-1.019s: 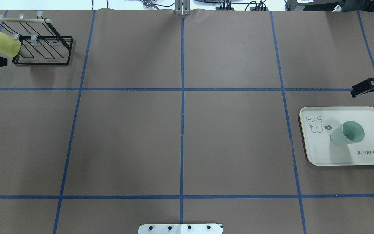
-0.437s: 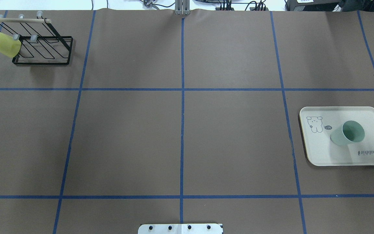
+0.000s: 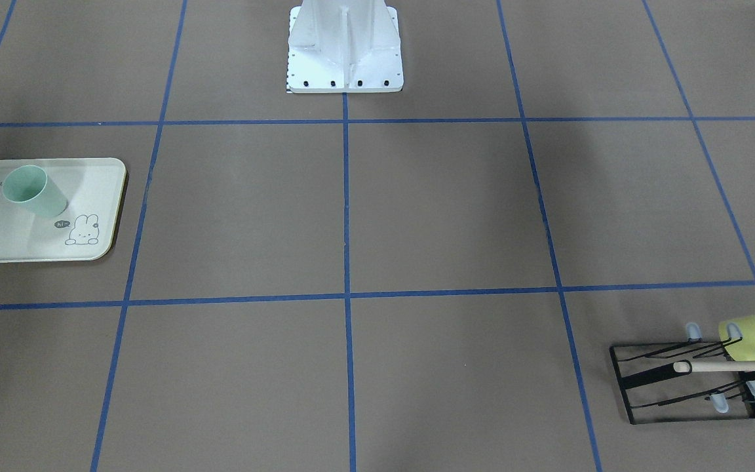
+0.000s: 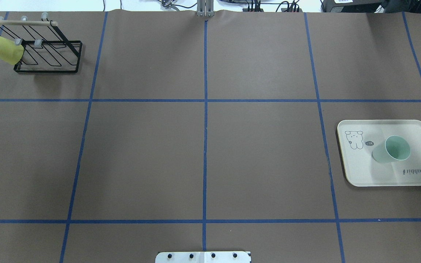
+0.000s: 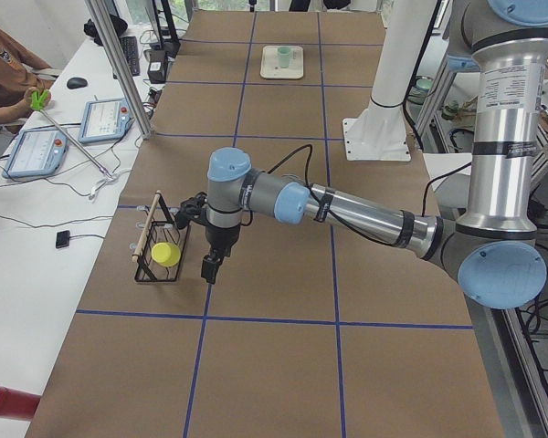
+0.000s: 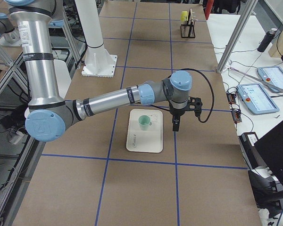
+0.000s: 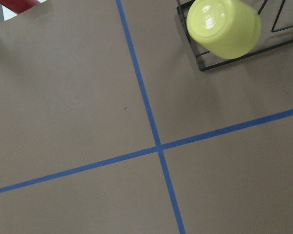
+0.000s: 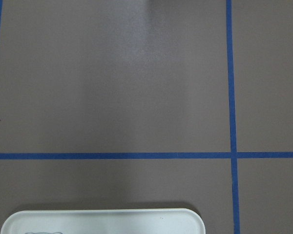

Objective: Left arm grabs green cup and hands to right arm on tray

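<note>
Left tool (image 5: 207, 268) hangs near the rack (image 4: 48, 54); right tool (image 6: 175, 126) hangs just beside the tray (image 4: 362, 171). Spread or pressed together, I cannot tell. On the tray stands the green cup (image 4: 391, 150), upright, well apart from the left tool.

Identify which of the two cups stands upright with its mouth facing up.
The pale green cup on the cream tray: it stands upright, open end up. The yellow cup is upside down on the black wire rack.
</note>
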Robot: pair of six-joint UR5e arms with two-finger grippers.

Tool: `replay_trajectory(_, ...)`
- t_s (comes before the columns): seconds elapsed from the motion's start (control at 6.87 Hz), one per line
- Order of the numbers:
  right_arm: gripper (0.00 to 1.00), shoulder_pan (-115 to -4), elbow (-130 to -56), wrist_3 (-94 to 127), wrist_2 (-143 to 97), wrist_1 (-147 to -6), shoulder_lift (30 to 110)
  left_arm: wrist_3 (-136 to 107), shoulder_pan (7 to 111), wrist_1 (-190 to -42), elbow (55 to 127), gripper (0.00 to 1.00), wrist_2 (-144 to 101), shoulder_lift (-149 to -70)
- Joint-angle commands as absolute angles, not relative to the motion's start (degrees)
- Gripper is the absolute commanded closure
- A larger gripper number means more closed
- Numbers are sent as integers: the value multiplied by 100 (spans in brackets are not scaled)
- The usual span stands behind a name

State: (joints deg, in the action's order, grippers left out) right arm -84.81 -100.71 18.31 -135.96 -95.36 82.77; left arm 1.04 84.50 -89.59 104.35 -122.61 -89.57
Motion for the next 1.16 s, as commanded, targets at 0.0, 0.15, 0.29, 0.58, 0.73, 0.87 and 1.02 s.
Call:
replay_trajectory(0.0,1,-8989,-10020,1040,-14035,-10193,8305,404,8815,-8780,10170,0,-12989,-8851)
replay_trajectory(0.15,1,-9217,-10020,498,-14271,-10448,8436,500,8868,-8815,10012,0,-13338,-8616)
replay_trajectory(0.29,1,-9359,-10028,75,-14326,-10555,8612,536,8946,-8781,10002,0,-13664,-8570)
replay_trajectory(0.58,1,-9431,-10063,-26,-14317,-10538,8901,580,9079,-8885,10011,0,-13746,-8167)
replay_trajectory(0.73,1,-9431,-10107,-26,-14317,-10521,8929,580,9088,-8894,10002,0,-13737,-8113)
replay_trajectory(0.87,1,-9431,-10107,-26,-14291,-10503,9008,580,9079,-8895,9985,0,-13711,-8121)
replay_trajectory(1.02,1,-9431,-10116,-26,-14195,-10494,9070,571,9079,-8895,9993,0,-13702,-8138)
